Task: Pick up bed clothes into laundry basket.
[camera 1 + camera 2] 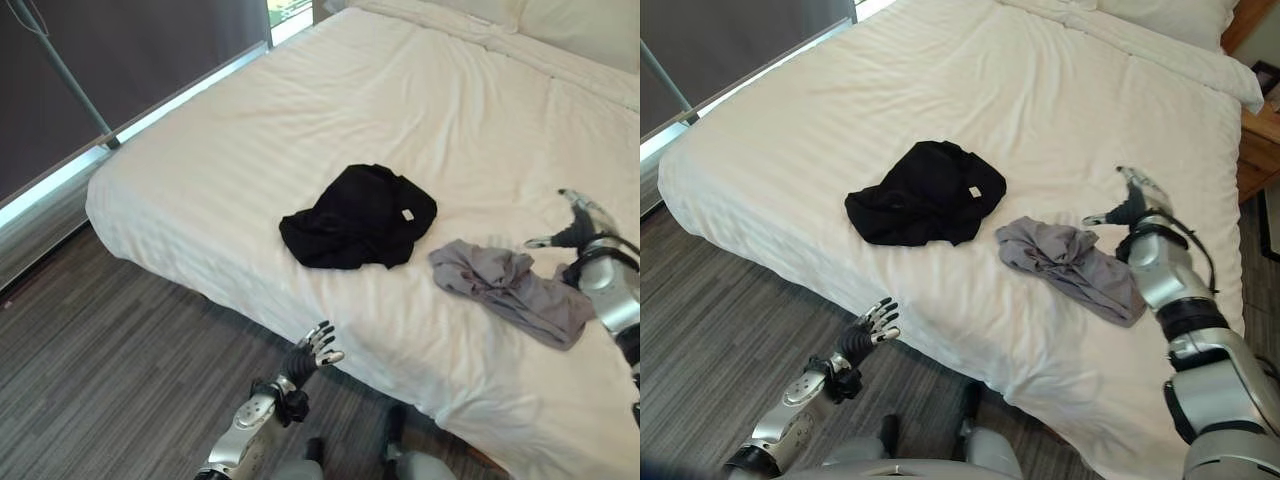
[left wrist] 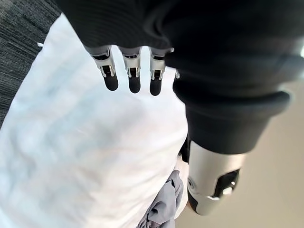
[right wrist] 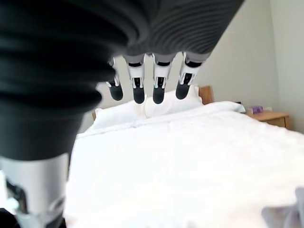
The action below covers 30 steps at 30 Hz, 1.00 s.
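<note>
Silver fingers with dark tips mark the robot's left hand (image 1: 312,352), spread and empty at six o'clock, low beside the bed's near edge. On the white striped bedsheet (image 1: 300,120) lie two garments: a crumpled grey cloth (image 1: 1072,264) at four o'clock and a bunched black shirt (image 1: 360,218) at centre. The right hand (image 1: 1132,207), fingers straight and empty, hovers just past the grey cloth. It would best lower onto the thickest folds before closing.
</note>
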### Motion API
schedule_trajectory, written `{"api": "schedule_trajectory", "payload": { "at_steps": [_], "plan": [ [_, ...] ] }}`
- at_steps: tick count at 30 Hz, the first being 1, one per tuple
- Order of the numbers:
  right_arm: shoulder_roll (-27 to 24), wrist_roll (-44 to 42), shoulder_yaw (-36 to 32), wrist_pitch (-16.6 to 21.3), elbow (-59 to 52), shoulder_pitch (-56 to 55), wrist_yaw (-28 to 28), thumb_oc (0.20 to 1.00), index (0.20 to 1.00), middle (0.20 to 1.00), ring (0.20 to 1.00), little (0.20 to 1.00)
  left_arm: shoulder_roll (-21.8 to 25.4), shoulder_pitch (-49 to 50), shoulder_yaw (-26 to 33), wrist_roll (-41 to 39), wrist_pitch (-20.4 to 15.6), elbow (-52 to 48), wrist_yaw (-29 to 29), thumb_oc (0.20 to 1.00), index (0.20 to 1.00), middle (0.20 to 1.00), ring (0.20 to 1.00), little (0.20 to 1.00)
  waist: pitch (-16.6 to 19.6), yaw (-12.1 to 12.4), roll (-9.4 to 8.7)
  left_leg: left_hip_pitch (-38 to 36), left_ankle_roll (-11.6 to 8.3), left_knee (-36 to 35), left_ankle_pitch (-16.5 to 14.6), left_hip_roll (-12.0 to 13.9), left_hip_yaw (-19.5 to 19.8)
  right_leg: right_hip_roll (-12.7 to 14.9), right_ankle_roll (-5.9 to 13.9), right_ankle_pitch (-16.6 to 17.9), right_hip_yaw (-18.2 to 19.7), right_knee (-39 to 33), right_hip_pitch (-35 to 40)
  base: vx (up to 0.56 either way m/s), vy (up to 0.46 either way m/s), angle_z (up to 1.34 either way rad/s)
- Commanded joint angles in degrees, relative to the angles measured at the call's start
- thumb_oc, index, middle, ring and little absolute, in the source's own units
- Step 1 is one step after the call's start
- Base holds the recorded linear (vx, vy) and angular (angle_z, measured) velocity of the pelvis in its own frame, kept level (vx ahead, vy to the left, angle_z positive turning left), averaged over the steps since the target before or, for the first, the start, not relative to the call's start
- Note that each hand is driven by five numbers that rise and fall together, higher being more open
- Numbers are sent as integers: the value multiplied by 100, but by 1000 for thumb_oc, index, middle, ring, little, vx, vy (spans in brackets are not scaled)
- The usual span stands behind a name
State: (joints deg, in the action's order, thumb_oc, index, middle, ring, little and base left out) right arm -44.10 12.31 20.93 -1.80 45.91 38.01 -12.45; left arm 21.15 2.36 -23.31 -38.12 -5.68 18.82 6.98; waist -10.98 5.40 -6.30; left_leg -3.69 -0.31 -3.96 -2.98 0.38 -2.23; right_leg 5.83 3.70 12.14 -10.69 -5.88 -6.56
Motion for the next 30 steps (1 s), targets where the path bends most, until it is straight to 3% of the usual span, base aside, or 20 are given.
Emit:
{"api": "schedule_trajectory", "payload": {
  "at_steps": [1, 5, 8, 9, 10, 11, 21, 24, 30],
  "plan": [
    [139, -479, 542, 152, 1073, 885, 94, 1000, 1000, 1000, 1000, 1000, -19, -75, -226, -270, -233, -274, -23, 1000, 1000, 1000, 1000, 1000, -23, 241, 190, 453, -405, -104, 463, 284, -206, 350, 622, -489, -172, 88, 622, 12, -35, 5],
    [745, -517, 728, 160, 1832, 904, 151, 1000, 1000, 1000, 1000, 1000, -54, -114, -254, -288, -247, -192, -61, 1000, 1000, 1000, 1000, 1000, -47, 333, 250, 540, -446, -104, 502, 312, -156, 342, 600, -539, -186, 88, 586, 9, -24, 13],
    [1621, -556, 542, 177, 2539, 134, 222, 1000, 1000, 1000, 1000, 1000, -187, -83, -246, -235, -245, -60, 3, 1000, 1000, 1000, 1000, 1000, -25, 486, 386, 522, -472, -104, 519, 348, -82, 328, 577, -650, -229, 88, 699, 73, -42, 14],
    [1621, -556, 541, 177, 2538, 133, 222, 1000, 1000, 1000, 1000, 1000, -186, -82, -246, -235, -245, -61, 3, 1000, 1000, 1000, 1000, 1000, -24, 486, 385, 521, -472, -104, 518, 348, -82, 328, 577, -650, -230, 88, 700, 114, -41, 12],
    [1818, -672, 281, 192, 2847, -386, 292, 360, 360, 360, 360, 360, -198, -25, -131, -172, -240, -60, 105, 1000, 1000, 1000, 1000, 1000, 6, 539, 466, 471, -479, -104, 516, 356, -48, 336, 579, -708, -252, 88, 778, 115, -35, 23],
    [1841, -723, 141, 191, 2951, -580, 355, 200, 200, 200, 200, 200, -176, 27, -76, -141, -236, -90, 156, 1000, 1000, 1000, 1000, 1000, 27, 558, 494, 441, -490, -104, 515, 363, -36, 346, 581, -738, -283, 88, 831, 151, -50, 26],
    [1540, -1052, -658, 315, 2483, -2124, 643, 200, 200, 200, 200, 200, 168, -330, 695, 519, -655, -454, -198, 1000, 1000, 1000, 1000, 1000, 185, 292, 638, 219, -548, -104, 455, 427, -179, 395, 643, -837, -252, 88, 1010, 58, -39, 4],
    [1433, -1123, -868, 290, 2498, -2643, 768, 200, 200, 200, 200, 200, 570, -1361, 875, 1021, -887, -598, -592, 1000, 1000, 1000, 1000, 1000, 273, 52, 700, 105, -556, -104, 408, 452, -283, 400, 666, -842, -176, 88, 1052, 25, -44, -13],
    [1473, -1582, -1133, 342, 2529, -2980, 842, 200, 200, 200, 200, 200, 879, -2779, 733, 1895, -1021, -113, -1262, 1000, 1000, 1000, 1000, 1000, 342, -322, 787, -80, -575, -104, 335, 518, -458, 357, 705, -869, 12, 88, 1023, 29, -7, -14]
  ]
}}
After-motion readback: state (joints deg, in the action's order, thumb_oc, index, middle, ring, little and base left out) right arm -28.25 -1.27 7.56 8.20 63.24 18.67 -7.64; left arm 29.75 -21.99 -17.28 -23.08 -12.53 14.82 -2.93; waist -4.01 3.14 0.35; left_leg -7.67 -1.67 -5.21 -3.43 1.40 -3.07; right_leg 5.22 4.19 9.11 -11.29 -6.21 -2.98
